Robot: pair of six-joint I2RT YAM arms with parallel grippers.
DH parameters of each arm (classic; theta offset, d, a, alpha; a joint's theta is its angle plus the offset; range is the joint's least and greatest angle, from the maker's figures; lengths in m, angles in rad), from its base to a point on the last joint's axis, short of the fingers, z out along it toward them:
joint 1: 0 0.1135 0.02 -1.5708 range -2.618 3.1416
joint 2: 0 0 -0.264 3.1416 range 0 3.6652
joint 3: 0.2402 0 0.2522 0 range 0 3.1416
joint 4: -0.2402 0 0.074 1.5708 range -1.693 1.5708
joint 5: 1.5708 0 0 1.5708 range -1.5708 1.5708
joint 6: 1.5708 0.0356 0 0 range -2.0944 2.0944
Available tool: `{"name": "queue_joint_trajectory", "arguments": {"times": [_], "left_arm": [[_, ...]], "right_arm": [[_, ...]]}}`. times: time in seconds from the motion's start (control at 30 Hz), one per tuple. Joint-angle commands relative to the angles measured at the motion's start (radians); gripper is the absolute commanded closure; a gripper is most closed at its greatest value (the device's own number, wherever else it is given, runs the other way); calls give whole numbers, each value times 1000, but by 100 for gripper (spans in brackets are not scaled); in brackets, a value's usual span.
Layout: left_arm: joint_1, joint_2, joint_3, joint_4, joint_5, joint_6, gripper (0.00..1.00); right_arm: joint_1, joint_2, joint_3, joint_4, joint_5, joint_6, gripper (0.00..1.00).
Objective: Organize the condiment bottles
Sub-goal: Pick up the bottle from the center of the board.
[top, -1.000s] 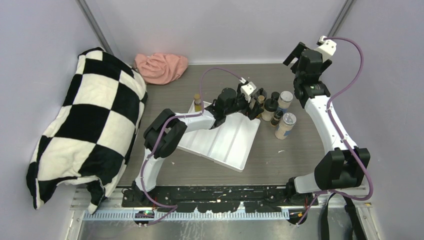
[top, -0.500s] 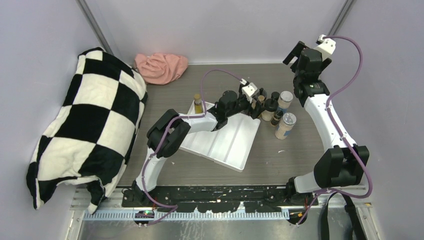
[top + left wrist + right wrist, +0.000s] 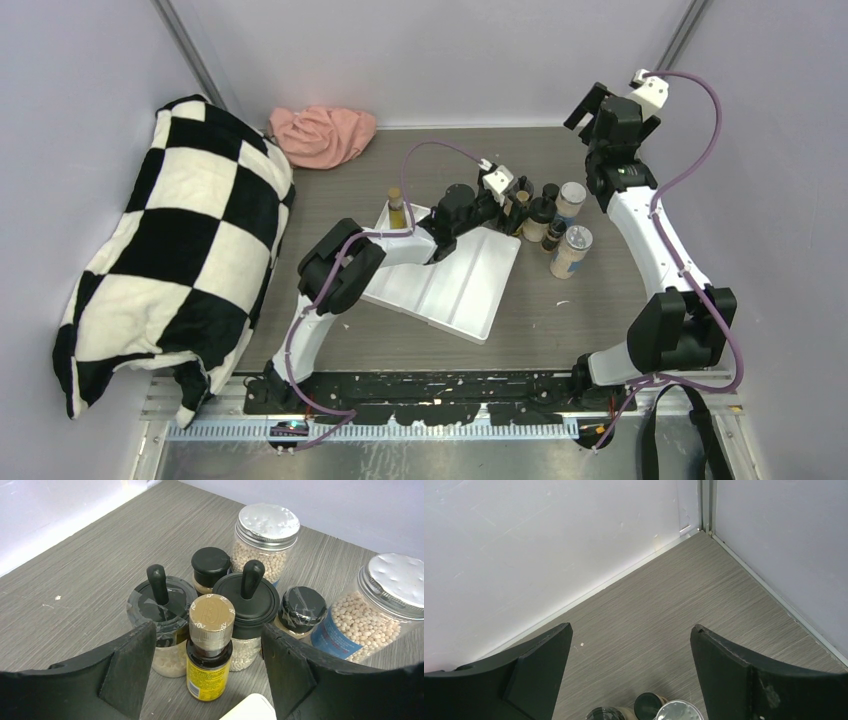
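Reaching a shade further than a second ago, the left arm has swung its elbow rightward over the tray, and the left gripper [image 3: 204, 645] has drawn its jaws in around one bottle. The right arm has barely shifted.

The grey wood-grain table [image 3: 590, 330] carries everything. A black-and-white checkered pillow [image 3: 170, 250] slumps along its left edge. A white divided tray [image 3: 470, 295] lies askew at the middle, and a crumpled pink cloth [image 3: 322, 135] sits at the far left corner.

The right gripper [image 3: 632, 630] hangs high over the far right corner with its jaws spread wide and nothing between them.

The condiment bottles stand bunched on the table just beyond the tray's right far corner. Two clear silver-lidded shakers [image 3: 266, 535] [image 3: 380, 605] full of pale beads stand at the back and right of the group. Two black-lidded jars [image 3: 165, 625] [image 3: 246, 615] with knobbed tops stand side by side in front of them. A slim yellow bottle [image 3: 210, 655] with a brown cap is nearest the wrist camera, upright between the left gripper's jaws; these stand apart, a gap showing on each side of it. Two tiny dark bottles [image 3: 210, 570] [image 3: 301, 611] are tucked among the jars. A second slim yellow bottle [image 3: 397, 207] stands alone at the tray's far left corner.
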Motion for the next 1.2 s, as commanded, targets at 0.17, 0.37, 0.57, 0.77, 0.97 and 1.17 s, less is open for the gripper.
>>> {"name": "queue_joint_trajectory", "arguments": {"times": [0.17,0.37,0.57,0.77,0.97,1.17], "left_arm": [[-15,27,39,95,-35,-13,24],[-19,37,51,106,-45,-13,26],[-24,39,59,110,-57,-2,27],[-29,42,62,110,-63,10,29],[-33,44,59,125,-88,19,32],[-38,47,54,131,-123,30,62]], "right_arm": [[-4,4,35,50,-9,5,6],[-4,7,38,50,-10,1,6],[-4,12,42,48,-12,-1,6],[-4,14,37,50,-14,-1,6],[-4,15,38,50,-17,-1,6],[-4,13,33,50,-17,0,7]]}}
